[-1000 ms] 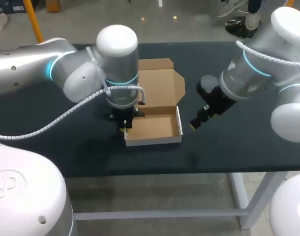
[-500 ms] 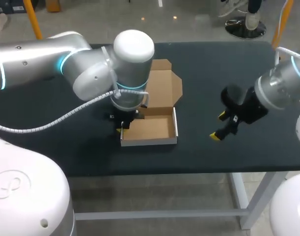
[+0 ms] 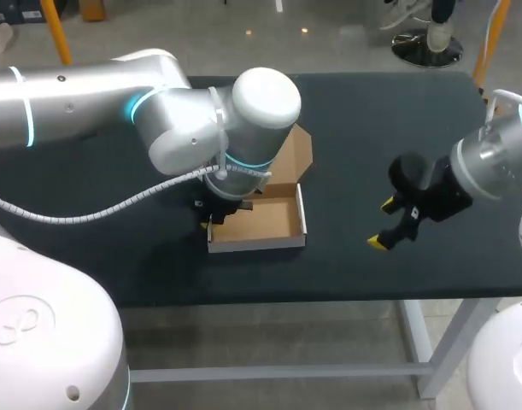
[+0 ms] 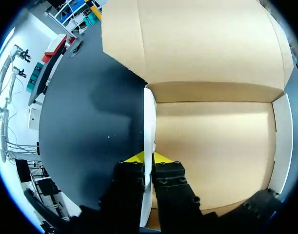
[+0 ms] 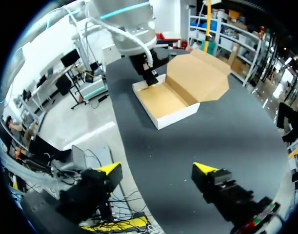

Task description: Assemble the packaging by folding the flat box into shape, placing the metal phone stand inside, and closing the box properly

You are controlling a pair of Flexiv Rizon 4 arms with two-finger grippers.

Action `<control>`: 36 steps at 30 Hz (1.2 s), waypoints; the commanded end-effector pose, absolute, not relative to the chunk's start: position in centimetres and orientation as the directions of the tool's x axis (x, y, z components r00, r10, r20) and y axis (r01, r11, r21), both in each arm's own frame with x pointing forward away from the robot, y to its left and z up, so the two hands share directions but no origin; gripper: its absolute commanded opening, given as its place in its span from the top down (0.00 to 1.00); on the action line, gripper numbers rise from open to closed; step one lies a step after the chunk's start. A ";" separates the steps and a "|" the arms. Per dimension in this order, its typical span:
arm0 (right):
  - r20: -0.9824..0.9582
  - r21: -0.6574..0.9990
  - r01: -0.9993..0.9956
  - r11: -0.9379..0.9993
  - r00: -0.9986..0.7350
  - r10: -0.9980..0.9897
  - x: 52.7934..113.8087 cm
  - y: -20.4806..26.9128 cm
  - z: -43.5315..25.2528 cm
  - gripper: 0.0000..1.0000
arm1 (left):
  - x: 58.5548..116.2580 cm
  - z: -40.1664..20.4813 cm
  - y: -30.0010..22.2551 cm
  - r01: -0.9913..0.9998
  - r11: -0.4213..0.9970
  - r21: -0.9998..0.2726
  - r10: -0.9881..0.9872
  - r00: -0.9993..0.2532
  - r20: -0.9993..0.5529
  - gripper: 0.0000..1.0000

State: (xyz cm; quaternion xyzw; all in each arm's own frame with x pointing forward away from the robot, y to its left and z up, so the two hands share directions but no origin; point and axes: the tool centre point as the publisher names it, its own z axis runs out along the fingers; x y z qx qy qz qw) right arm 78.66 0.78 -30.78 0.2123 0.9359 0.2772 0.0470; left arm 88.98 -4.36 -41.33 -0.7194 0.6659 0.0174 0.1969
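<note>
In the head view your left arm reaches over the open cardboard box, which sits on the dark bench near its middle, its lid open behind. The left pincer is at the box's left wall, but you cannot make out its grip from here. Your right pincer hangs over the bench, well apart to the box's right. The left wrist view settles the grip: the yellow-tipped fingers straddle the white side wall and pinch it from either side. The right wrist view shows that arm's pincer spread wide with nothing between its tips. The box lies well ahead of it, the left pincer at its far wall.
</note>
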 end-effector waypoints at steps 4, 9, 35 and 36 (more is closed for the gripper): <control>0.033 0.534 0.370 0.761 -0.908 0.418 78.6 1.2 -30.7 0.00 | 89.3 -42.8 -4.1 -0.965 -0.041 -0.258 -0.927 0.133 -0.352 1.00; 0.036 0.531 0.373 0.761 -0.907 0.420 78.7 1.3 -30.8 0.00 | 89.1 -42.5 -4.2 -0.967 -0.060 -0.246 -0.960 0.124 -0.253 1.00; 0.051 0.515 0.393 0.762 -0.901 0.431 79.3 1.3 -31.2 0.00 | 88.3 -41.0 -5.5 -0.958 -0.066 -0.279 -0.998 0.067 0.006 0.66; 0.051 0.515 0.395 0.761 -0.900 0.432 79.3 1.3 -31.2 0.00 | 88.2 -40.9 -5.5 -0.957 -0.064 -0.282 -0.998 0.064 0.009 0.72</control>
